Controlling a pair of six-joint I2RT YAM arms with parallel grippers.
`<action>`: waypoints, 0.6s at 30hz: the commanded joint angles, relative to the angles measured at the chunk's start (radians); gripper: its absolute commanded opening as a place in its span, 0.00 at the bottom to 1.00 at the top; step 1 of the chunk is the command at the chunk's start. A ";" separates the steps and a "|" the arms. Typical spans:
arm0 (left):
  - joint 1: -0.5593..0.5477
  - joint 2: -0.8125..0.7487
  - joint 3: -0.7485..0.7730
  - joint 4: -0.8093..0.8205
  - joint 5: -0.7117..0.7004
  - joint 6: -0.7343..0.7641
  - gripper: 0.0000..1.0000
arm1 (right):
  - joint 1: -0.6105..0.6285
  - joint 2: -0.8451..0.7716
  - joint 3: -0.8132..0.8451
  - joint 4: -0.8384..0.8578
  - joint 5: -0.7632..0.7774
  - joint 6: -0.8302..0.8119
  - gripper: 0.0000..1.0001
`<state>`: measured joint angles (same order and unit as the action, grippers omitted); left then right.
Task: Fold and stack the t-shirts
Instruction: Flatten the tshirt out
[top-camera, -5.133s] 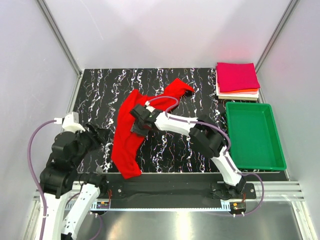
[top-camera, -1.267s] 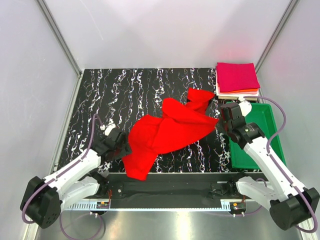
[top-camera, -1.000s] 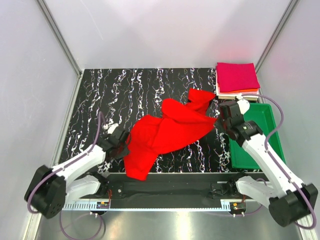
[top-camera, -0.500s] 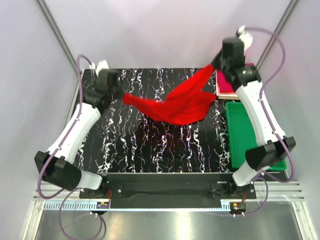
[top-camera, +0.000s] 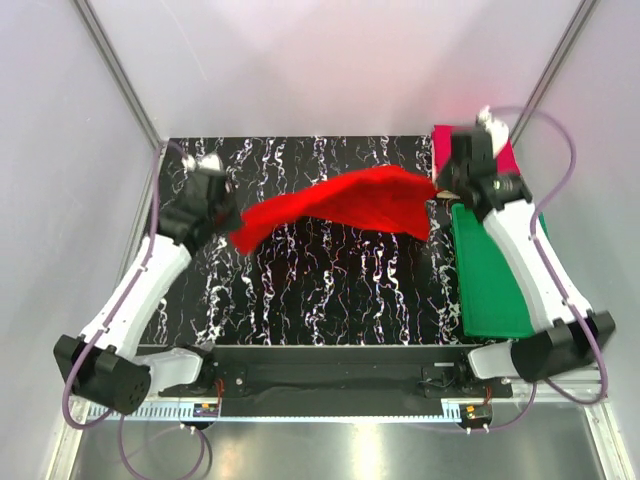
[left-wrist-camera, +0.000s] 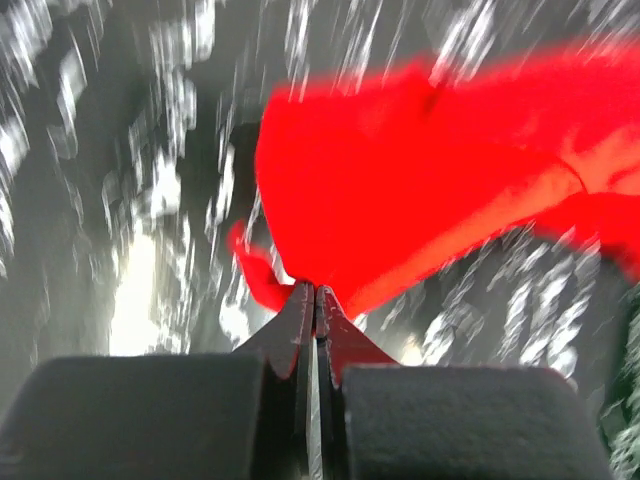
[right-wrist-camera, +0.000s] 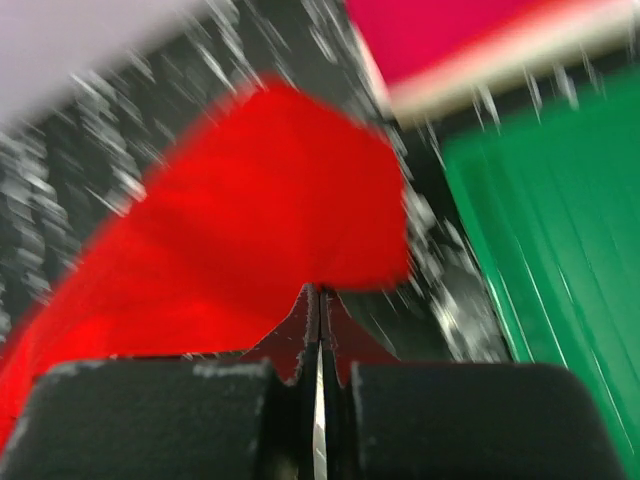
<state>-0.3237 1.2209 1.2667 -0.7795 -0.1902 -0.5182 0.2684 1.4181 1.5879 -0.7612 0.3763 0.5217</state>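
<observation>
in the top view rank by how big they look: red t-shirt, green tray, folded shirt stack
1. red t-shirt and green tray: too close to rank; the shirt is held up nearer the camera, and the right arm covers part of the tray.
2. folded shirt stack: smallest, though mostly hidden by that arm.

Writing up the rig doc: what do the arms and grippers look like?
Both the left arm and right arm have white link shells with black joint housings. A purple cable loops off each wrist. No markings legible. The left gripper and right gripper are black, fingers tapering to thin tips.
</observation>
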 joint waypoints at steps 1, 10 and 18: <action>-0.041 -0.076 -0.188 0.026 0.089 -0.039 0.00 | -0.001 -0.165 -0.282 -0.006 -0.030 0.098 0.00; -0.045 0.322 -0.137 0.151 0.070 -0.008 0.00 | -0.005 -0.263 -0.408 -0.007 0.020 0.094 0.00; 0.037 0.316 -0.088 0.077 0.028 0.030 0.53 | -0.006 -0.239 -0.378 -0.013 0.001 0.083 0.00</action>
<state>-0.3344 1.6341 1.1740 -0.6968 -0.1177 -0.5133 0.2672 1.1797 1.1606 -0.8021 0.3725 0.6018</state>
